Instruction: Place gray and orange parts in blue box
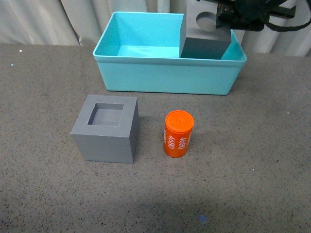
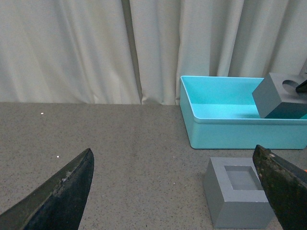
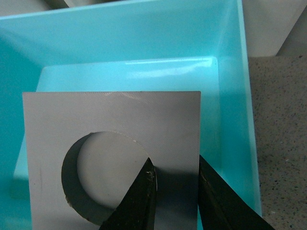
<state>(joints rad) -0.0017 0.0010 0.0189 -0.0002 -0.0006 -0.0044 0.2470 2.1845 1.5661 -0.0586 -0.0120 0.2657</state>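
The blue box (image 1: 165, 75) stands at the back of the table. My right gripper (image 1: 224, 19) is shut on the gray cube with the round recess (image 1: 204, 39), holding it tilted over the box's right end. In the right wrist view one finger (image 3: 141, 196) is inside the round recess of this cube (image 3: 120, 120) and the other is on its outer wall, with the box floor (image 3: 144, 72) below. The gray cube with the square recess (image 1: 107, 128) and the orange cylinder (image 1: 178, 134) marked "4680" stand on the table in front. My left gripper (image 2: 175, 191) is open, held high and away from the square-recess cube (image 2: 240, 196).
The tabletop (image 1: 243, 170) is dark speckled grey. Pale curtains (image 2: 96, 48) hang behind the table. In the left wrist view the blue box (image 2: 230, 127) sits beyond the square-recess cube.
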